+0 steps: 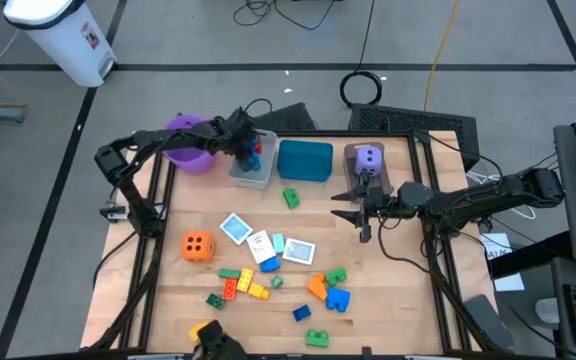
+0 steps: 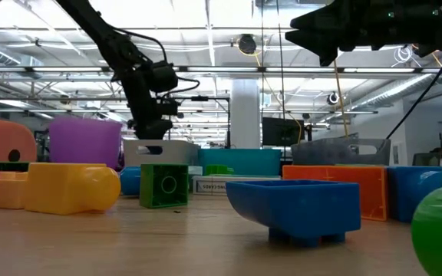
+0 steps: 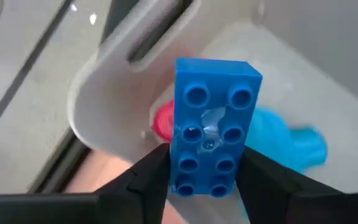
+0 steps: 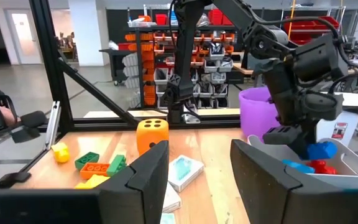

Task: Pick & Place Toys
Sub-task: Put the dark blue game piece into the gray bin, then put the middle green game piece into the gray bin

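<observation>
Your left gripper (image 3: 204, 177) over the grey bin (image 1: 251, 168), blue brick (image 3: 213, 127) between its fingers.
You have the brick pinched at its lower end, above a red toy (image 3: 164, 122) and a light-blue piece (image 3: 294, 146) inside the bin; your right gripper (image 1: 351, 206) hangs near the table's middle, fingers apart and empty; the orange die (image 1: 197, 245), cards (image 1: 265, 243) and loose bricks (image 1: 330, 290) lie on the table (image 1: 398, 300).

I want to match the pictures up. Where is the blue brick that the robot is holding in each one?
High view: blue brick in the left gripper, over the grey bin.
Low view: not distinguishable.
Left wrist view: centre, between the fingers.
Right wrist view: far right, above the bin.
Shared landmark: the grey bin.
</observation>
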`<action>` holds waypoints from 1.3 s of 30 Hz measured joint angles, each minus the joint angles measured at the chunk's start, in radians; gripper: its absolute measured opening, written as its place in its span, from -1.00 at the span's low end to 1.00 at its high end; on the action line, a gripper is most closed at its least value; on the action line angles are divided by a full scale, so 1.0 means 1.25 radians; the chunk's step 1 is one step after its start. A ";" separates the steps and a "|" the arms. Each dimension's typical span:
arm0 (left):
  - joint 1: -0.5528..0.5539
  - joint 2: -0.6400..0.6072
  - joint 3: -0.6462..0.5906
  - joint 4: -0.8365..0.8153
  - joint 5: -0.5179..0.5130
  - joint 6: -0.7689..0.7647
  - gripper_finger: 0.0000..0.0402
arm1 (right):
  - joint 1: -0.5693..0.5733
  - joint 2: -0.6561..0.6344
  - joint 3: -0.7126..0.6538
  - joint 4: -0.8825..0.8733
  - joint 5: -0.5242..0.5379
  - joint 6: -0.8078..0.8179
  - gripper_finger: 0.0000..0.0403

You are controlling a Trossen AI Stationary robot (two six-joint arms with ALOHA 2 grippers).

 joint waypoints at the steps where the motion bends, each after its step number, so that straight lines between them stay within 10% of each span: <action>1: 0.000 0.000 0.003 0.003 0.000 -0.005 0.02 | 0.000 0.000 0.000 0.000 0.000 0.000 -0.17; 18: -0.026 -0.060 0.121 -0.098 0.030 0.011 0.38 | 0.000 0.000 0.000 -0.036 0.000 0.000 -0.17; 28: -0.035 -0.297 0.115 -0.058 0.424 0.016 0.33 | 0.000 0.000 0.000 -0.038 -0.002 0.036 -0.17; 32: -0.072 -0.385 0.048 -0.039 0.573 0.024 0.34 | 0.001 0.000 0.000 -0.069 -0.002 0.069 -0.17; 39: -0.219 -0.494 -0.233 0.260 0.586 -0.083 0.34 | 0.010 0.045 0.000 -0.088 -0.002 0.131 -0.17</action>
